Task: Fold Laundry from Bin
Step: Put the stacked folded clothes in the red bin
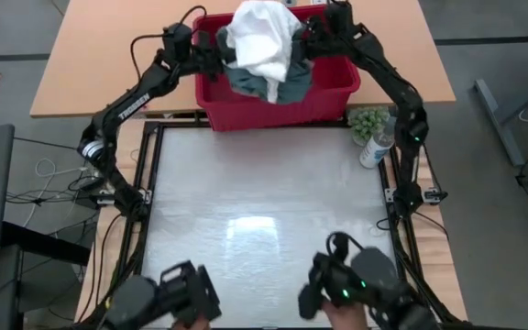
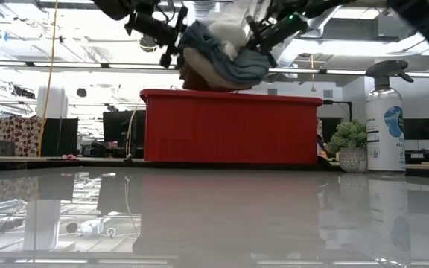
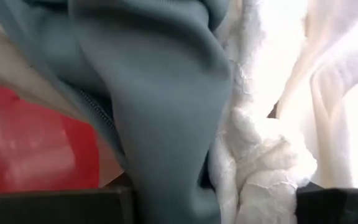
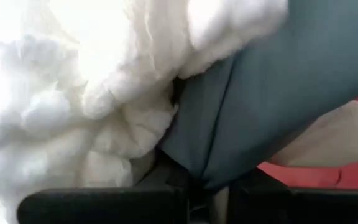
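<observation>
I had both pincers up over the bin, which stood at the far edge of the table, and between them hung the laundry: a white garment bunched on top of a dark teal-green garment. My left pincer was clamped on the bundle from one side, my right pincer from the other, cloth pressed right up against both wrists. The bundle hung clear above the bin's rim. I judged it light and soft, with no stiffness at all, so it sagged and draped wherever unsupported. The fleecy white piece looked likely to slide off the smoother teal. A hem or shoulder seam seemed a surer hold than a bunched fold.
</observation>
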